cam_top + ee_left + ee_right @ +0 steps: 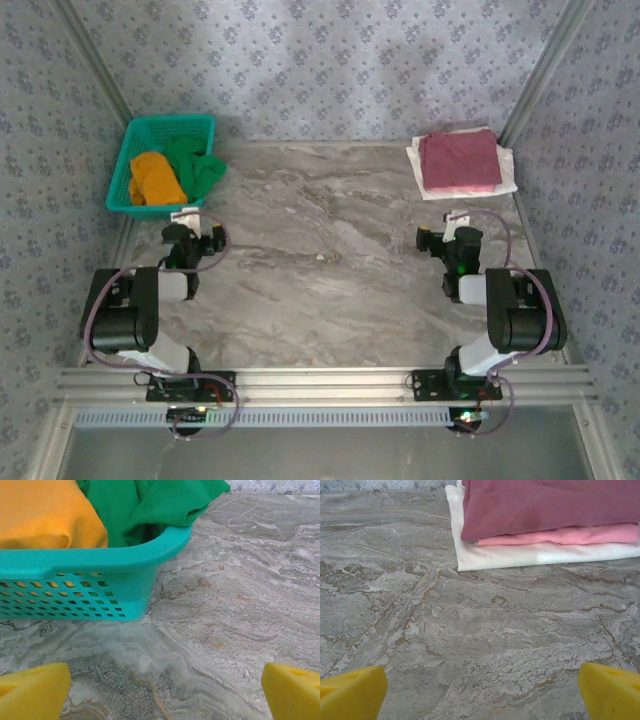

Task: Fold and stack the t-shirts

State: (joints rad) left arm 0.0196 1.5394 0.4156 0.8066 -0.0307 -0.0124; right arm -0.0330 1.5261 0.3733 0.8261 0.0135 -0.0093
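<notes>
Two shirts are seen bunched in the teal basket [170, 125] at the desk's [320, 250] far left corner: the orange t-shirt [155, 178] and the green t-shirt [195, 165], the latter draped over the rim. At the far right, the maroon t-shirt [460, 160] is stacked folded on the pink t-shirt [560, 536], with the white t-shirt [520, 555] beneath. The left gripper [165, 690] is held open and empty near the basket, the right gripper [480, 690] likewise near the stack.

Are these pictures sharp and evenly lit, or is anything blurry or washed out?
Top external view: soft, even light on the table, faint shadows, no real glare. Left wrist view: teal basket crisp, the left gripper's yellow fingertips soft-edged. Right wrist view: white shirt a little washed out, the right gripper's fingertips blurred too.
</notes>
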